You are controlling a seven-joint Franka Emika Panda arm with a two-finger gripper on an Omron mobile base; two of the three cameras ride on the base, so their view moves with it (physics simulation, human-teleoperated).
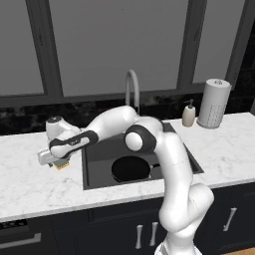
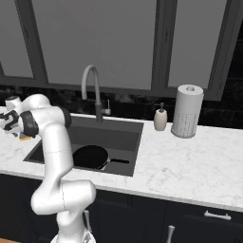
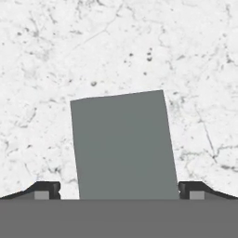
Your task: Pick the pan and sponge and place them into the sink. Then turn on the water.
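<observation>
sponge (image 3: 124,145) between spread end effector (image 3: 120,189) fingers, pan (image 1: 130,168) in sink (image 1: 99,152); no readable writing.

The round, shallow frying pan (image 1: 130,168) is black, inside a dark grey rectangular sink basin (image 1: 99,154). The small rectangular sponge (image 3: 124,146) shows a flat grey top with a yellow-orange base (image 1: 61,165). The stone counter (image 1: 30,174) is white marble with grey veins and specks.

Kitchen — sink (image 1: 94,167), faucet (image 1: 131,89), marble counter (image 1: 30,179)
</observation>
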